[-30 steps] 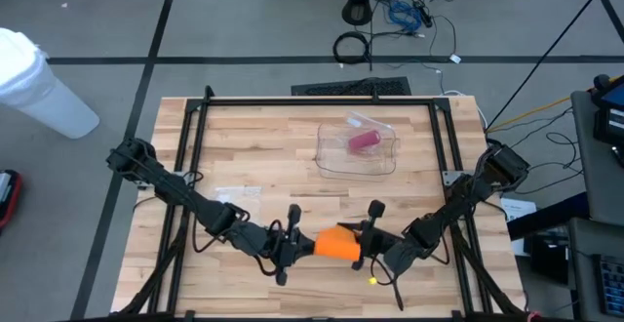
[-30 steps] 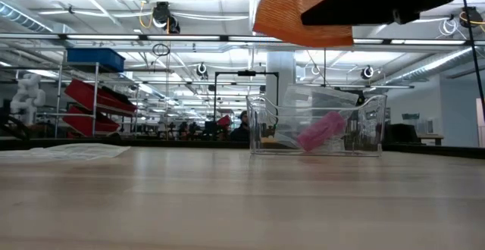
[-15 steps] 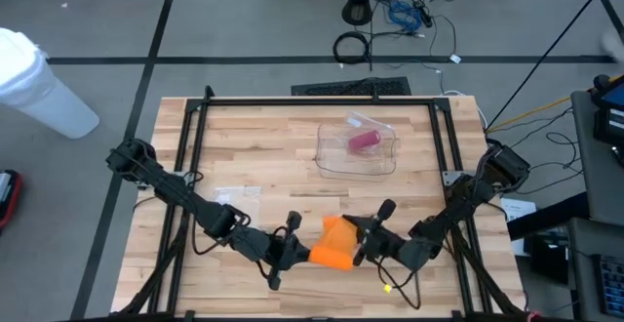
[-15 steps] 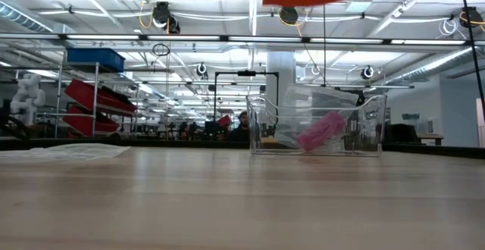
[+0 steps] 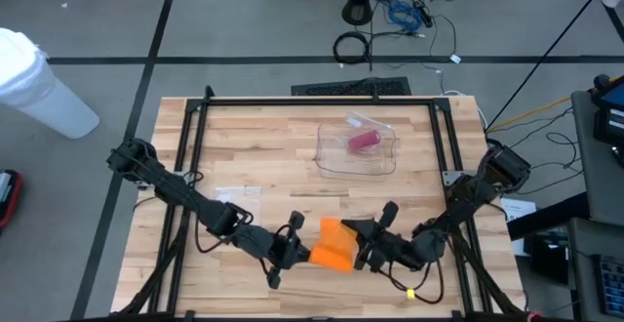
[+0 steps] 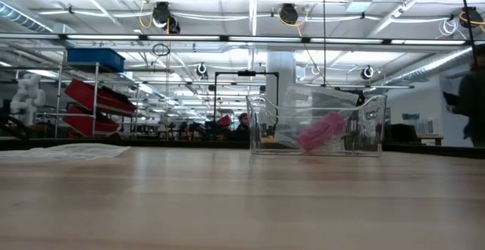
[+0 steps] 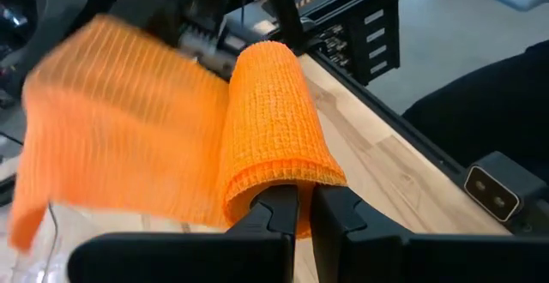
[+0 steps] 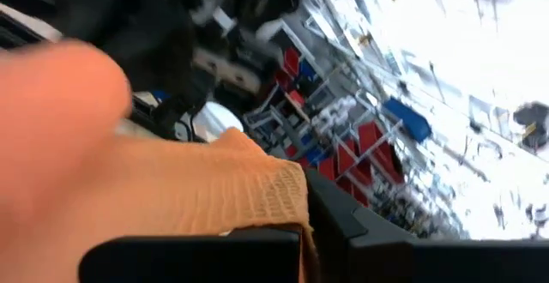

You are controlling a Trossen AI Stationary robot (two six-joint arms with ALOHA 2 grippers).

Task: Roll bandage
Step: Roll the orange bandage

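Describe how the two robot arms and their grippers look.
Both arms are dark, slim and jointed, with thin black cables looping along them. The left gripper and right gripper each end in two flat, blocky black fingers. No markings are readable.

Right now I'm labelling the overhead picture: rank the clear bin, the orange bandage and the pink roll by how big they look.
Largest to smallest in the high view:
1. clear bin
2. orange bandage, held above the table, so nearer the camera; it may look oversized
3. pink roll, inside the bin
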